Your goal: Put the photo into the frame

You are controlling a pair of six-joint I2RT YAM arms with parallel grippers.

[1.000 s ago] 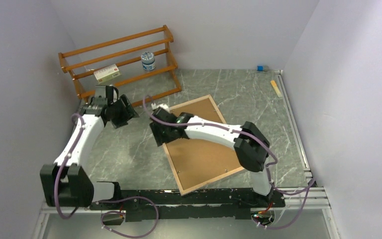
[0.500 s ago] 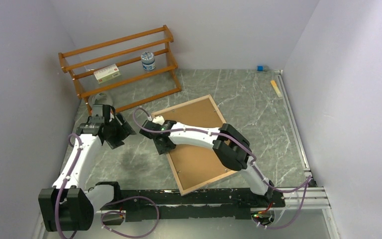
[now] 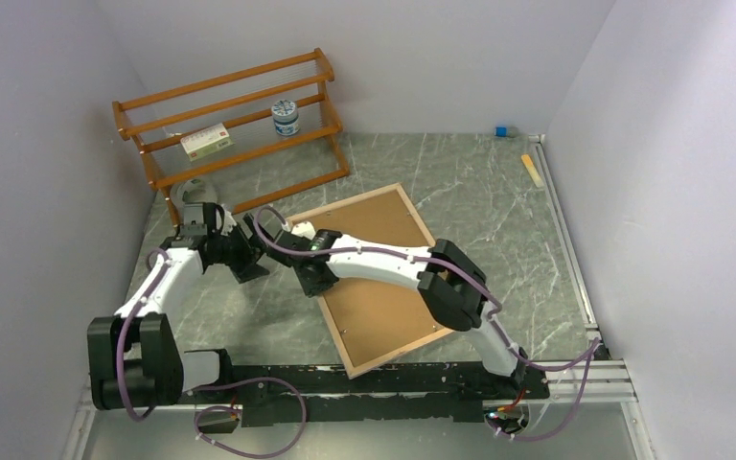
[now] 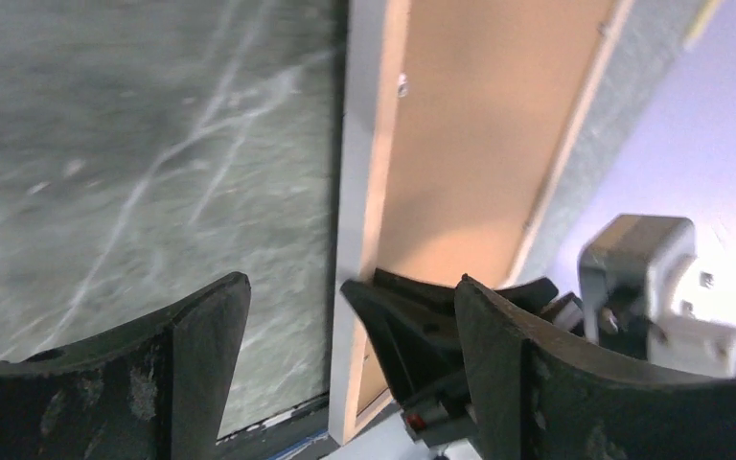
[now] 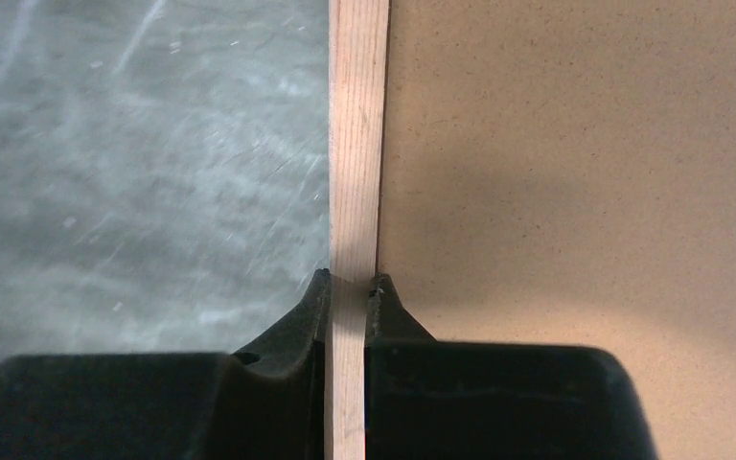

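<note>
Right end effector [image 5: 350, 285] clamps the frame [image 5: 355, 144] by its rim toward the tabletop's [image 5: 134, 144] left edge, likely to tip it; left end effector [image 4: 353, 285] gapes nearby.

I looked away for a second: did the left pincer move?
Yes. The left pincer has swung away from the rack, rightward toward the frame.

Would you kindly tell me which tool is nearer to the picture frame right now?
Right. The right tool pinches the picture frame by its pale wood rim, one finger on each side. The left tool hangs open just beside that rim, not touching it.
</note>
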